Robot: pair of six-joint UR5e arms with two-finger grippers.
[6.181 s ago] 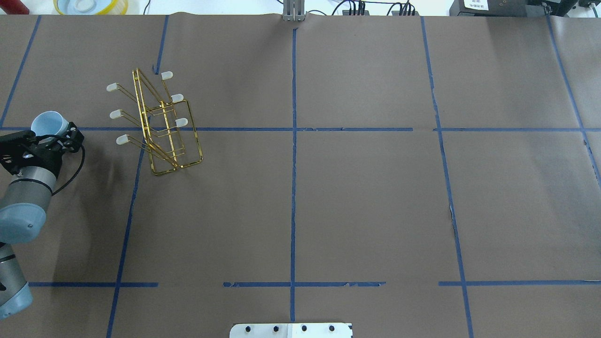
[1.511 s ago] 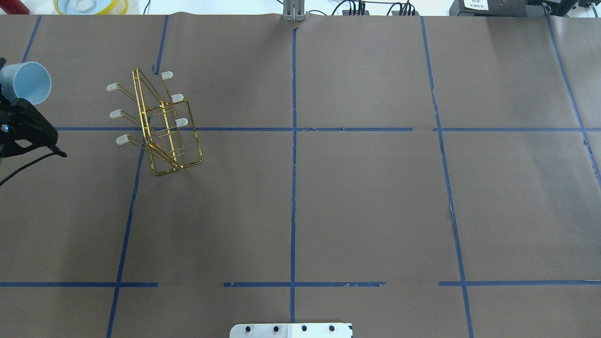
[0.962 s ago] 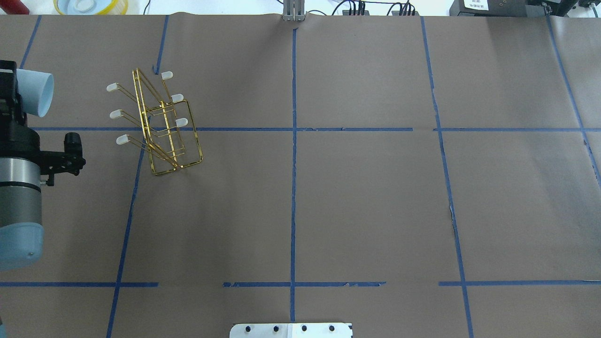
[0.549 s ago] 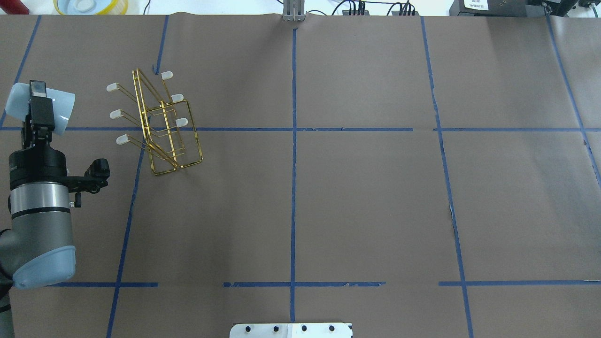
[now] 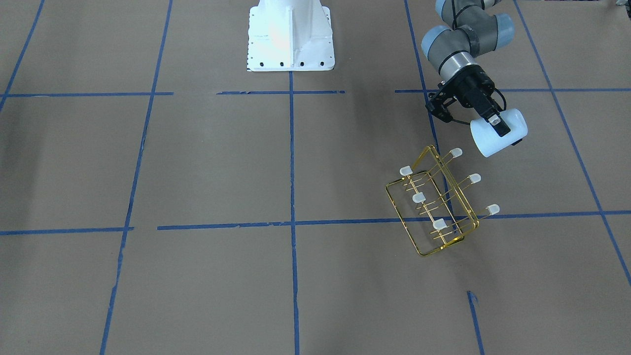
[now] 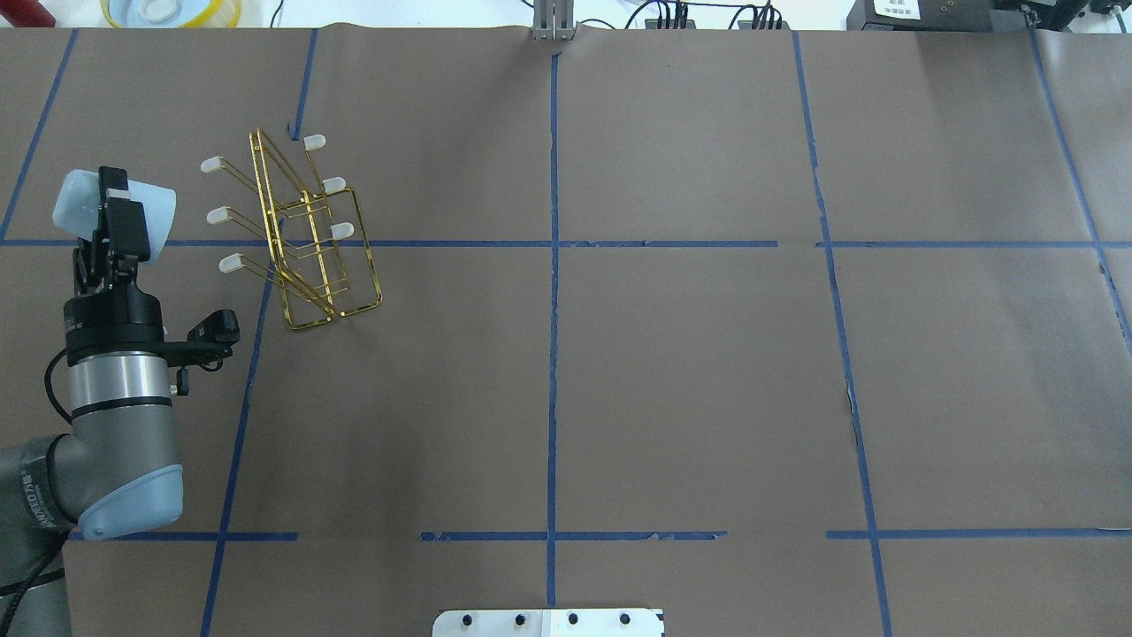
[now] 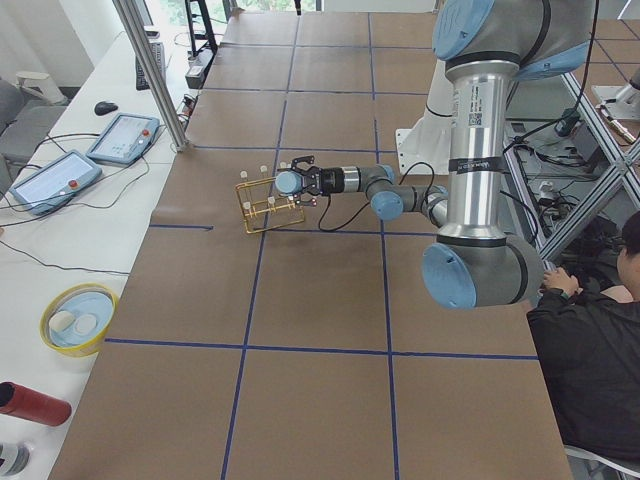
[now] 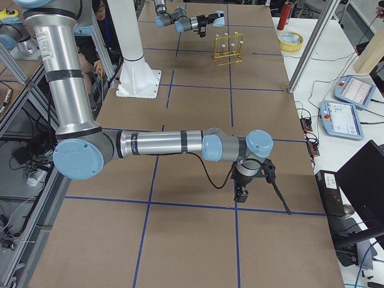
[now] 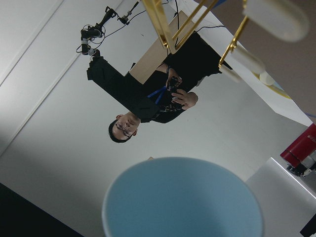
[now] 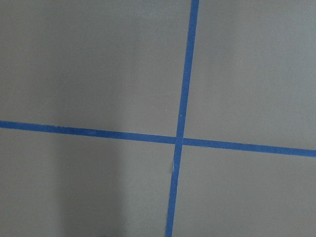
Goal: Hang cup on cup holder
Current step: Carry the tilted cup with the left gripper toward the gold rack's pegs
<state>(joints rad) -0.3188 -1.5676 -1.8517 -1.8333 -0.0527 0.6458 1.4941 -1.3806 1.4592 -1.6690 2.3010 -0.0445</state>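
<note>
One cup [image 6: 72, 202] pinched in left jaws, one six-pronged cup holder [image 6: 287, 232] nearby, right jaws empty, whether open or closed unclear

Lighting: bright, even, from above; shadows soft and faint on the brown tabletop [image 6: 690, 380].
Glare: white robot base [image 5: 290, 34] blown out, top centre, front-facing view.
Focus: left wrist view, cup [image 9: 182, 200] at bottom and cup holder [image 9: 159, 22] at top both blurred.
Right wrist view: dim shadow, lower left.
</note>
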